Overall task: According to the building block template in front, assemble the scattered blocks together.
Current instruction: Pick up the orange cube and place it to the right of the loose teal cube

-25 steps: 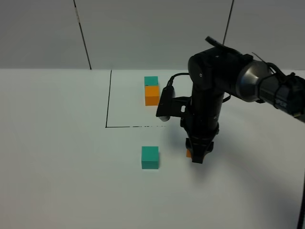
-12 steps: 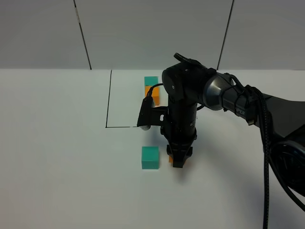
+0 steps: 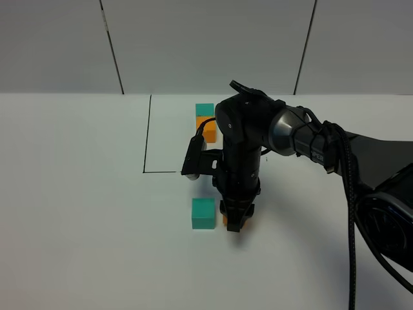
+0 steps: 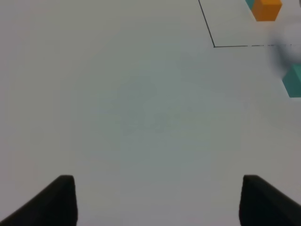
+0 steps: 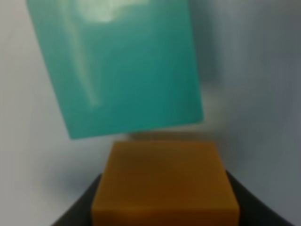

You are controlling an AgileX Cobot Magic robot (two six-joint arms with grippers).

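The loose teal cube lies on the white table in front of the drawn black outline. My right gripper points straight down just right of it, shut on the loose orange cube, of which only a sliver shows. In the right wrist view the orange cube sits between the jaws, with the teal cube close beside it and slightly skewed. The template, teal joined to orange, stands inside the outline, partly behind the arm. My left gripper is open and empty over bare table.
The right arm and its cable reach in from the right edge. The left wrist view shows the outline corner, the template's orange cube and the teal cube at its edge.
My right gripper has moved left across the table with the orange cube, from well right of the teal cube to close beside it. The teal cube has not moved.
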